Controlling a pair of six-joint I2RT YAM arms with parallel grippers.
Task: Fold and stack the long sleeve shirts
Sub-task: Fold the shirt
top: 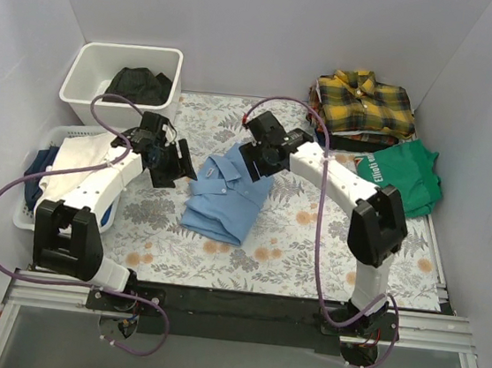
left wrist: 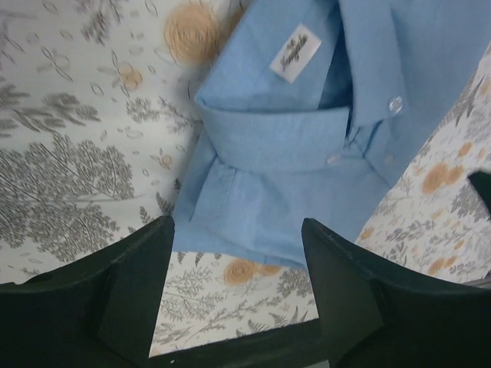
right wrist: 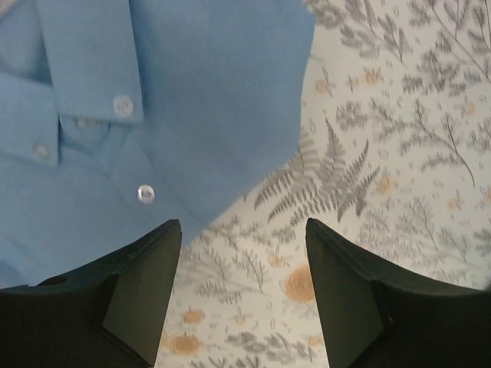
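Both spread and empty: left pincer (top: 175, 169), right pincer (top: 262, 164) flank the collar (left wrist: 272, 142) | light blue shirt (top: 226, 204) folded, centre of counter (top: 311, 240) | likely awaiting transfer onto plaid shirt (top: 364, 104), far right.

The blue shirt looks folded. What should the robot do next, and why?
Probably lower the left gripper and right gripper, both open and empty, to pinch the light blue shirt at its collar end. It lies folded, and the folded plaid shirt sits apart at the far right, so stacking remains.
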